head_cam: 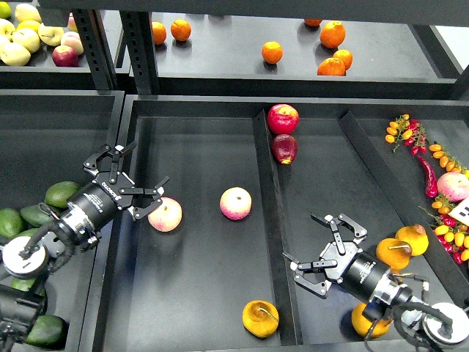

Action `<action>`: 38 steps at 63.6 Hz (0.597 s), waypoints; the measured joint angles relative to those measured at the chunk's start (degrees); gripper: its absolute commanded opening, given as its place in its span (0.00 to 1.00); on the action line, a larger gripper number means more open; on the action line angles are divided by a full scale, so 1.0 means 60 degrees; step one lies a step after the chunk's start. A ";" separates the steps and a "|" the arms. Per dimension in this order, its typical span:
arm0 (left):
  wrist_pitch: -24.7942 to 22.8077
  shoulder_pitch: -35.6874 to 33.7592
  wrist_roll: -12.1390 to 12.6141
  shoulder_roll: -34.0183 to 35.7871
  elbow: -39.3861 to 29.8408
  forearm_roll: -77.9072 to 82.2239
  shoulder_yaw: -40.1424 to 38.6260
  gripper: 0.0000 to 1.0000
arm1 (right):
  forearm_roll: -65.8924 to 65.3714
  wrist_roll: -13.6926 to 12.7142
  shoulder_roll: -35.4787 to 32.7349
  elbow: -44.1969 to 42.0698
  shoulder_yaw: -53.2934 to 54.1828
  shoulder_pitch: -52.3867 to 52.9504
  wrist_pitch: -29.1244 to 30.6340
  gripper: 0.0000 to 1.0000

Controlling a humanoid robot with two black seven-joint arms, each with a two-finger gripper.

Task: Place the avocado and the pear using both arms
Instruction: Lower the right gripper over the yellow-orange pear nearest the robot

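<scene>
The squat yellow-orange pear (pixel 260 318) lay with two apples in the black tray (pixel 198 132); my left hand (pixel 126 176) and right hand (pixel 322 253) were both spread wide, grasping nothing.

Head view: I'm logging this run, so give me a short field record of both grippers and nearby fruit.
left gripper: open, empty, beside a pink-and-cream apple
right gripper: open, empty
pear: front edge of middle tray, by the divider
avocados: left bin, under left arm
second apple: middle tray, apart from both grippers
</scene>
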 measured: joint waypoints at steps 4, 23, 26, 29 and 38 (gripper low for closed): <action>0.0000 0.0171 -0.0001 -0.0028 -0.0129 0.0000 -0.0173 0.99 | -0.0002 -0.0083 -0.0240 -0.0013 -0.0280 0.0290 -0.0047 1.00; 0.0000 0.0985 -0.0001 -0.0046 -0.0725 -0.0002 -0.0586 0.99 | -0.0184 -0.0488 -0.0621 -0.0069 -0.2012 0.1638 -0.0170 1.00; 0.0000 0.1105 0.0000 -0.0046 -0.0805 -0.0014 -0.0611 0.99 | -0.0213 -0.0623 -0.0759 -0.0087 -0.2397 0.1957 -0.0245 1.00; 0.0000 0.1242 0.0000 -0.0046 -0.0900 -0.0024 -0.0625 1.00 | -0.0212 -0.0679 -0.0867 -0.0113 -0.2703 0.2234 -0.0396 1.00; 0.0000 0.1557 0.0000 -0.0046 -0.1026 -0.0138 -0.0627 1.00 | -0.0180 -0.0717 -0.0921 -0.0138 -0.3206 0.2738 -0.1051 1.00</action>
